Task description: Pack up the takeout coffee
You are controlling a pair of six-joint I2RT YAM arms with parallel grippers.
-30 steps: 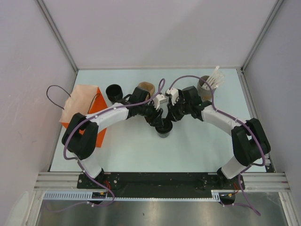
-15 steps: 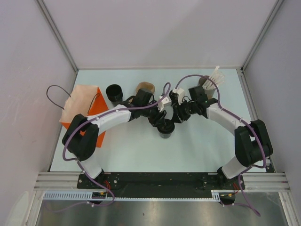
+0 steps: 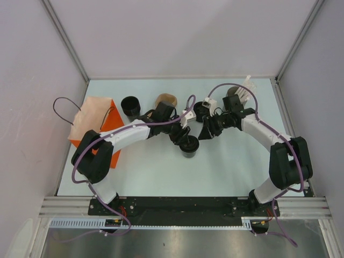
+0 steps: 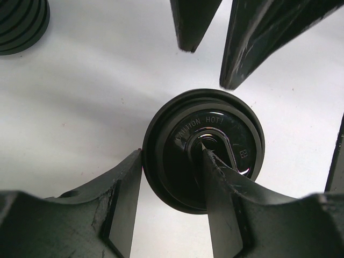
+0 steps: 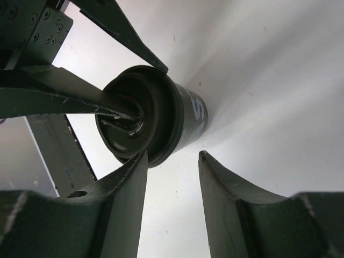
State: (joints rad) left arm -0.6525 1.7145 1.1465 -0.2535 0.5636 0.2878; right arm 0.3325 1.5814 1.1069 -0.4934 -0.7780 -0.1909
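Top external view puts the takeout coffee (image 3: 189, 145) upright on the bench (image 3: 231, 161), lid on, near the middle and well apart from the orange paper bag (image 3: 95, 122) at the left edge. By my reading nothing is packed yet: the lidding looks done, while the carry to the bag and the drop inside are left. My left tool (image 4: 172, 156) stands half spread, one finger outside the rim, the other over the lid's centre; whether it actually pinches I cannot tell. My right tool (image 5: 173, 157) is spread and empty, just beside the coffee.
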